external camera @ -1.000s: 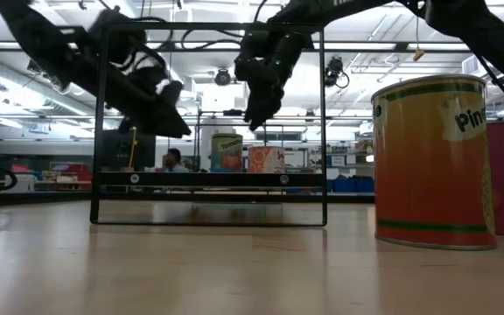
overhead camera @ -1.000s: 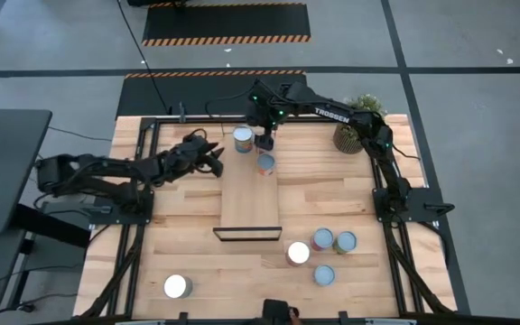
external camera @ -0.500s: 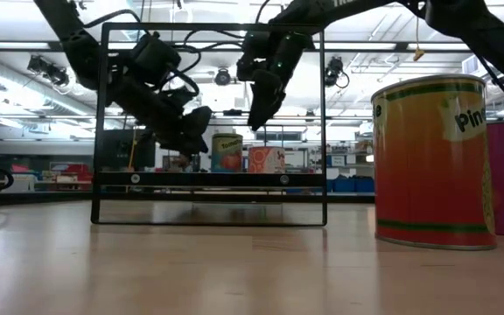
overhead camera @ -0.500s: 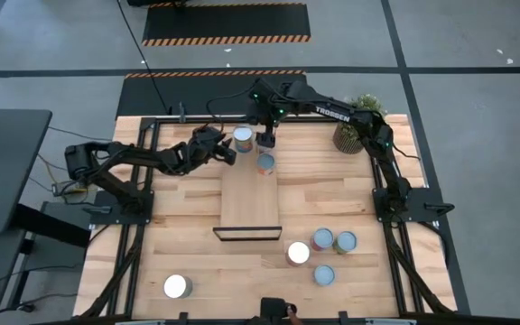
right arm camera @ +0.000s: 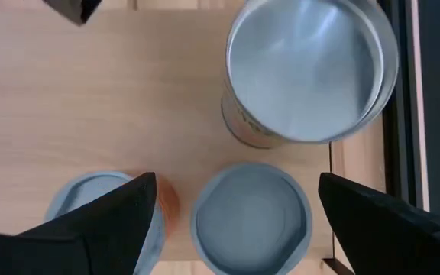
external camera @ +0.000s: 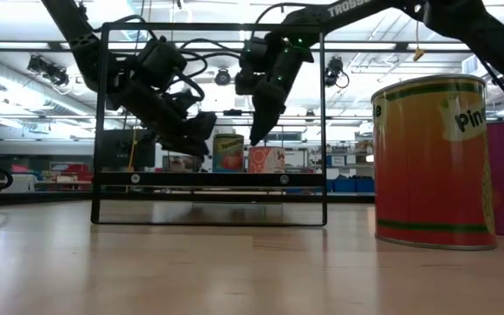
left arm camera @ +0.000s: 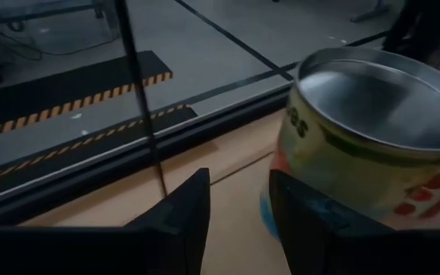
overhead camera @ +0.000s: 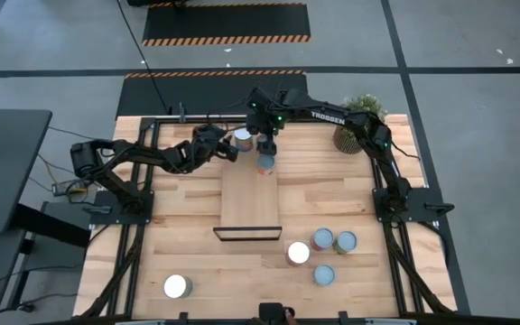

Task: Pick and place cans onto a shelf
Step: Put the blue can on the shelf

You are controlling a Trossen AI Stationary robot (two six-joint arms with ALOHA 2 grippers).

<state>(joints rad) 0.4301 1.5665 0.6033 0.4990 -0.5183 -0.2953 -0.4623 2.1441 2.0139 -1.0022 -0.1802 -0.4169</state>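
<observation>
The wooden table carries the shelf, loose cans and a potted plant.

Pale wood desk and shelf, black wire frame; silvery-topped cans; near can orange with green bands; green plant; orange-black striped floor mats.

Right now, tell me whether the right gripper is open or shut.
Open. The right gripper hangs above three upright cans at the shelf's far end, its two fingers spread wide apart with nothing between them.
</observation>
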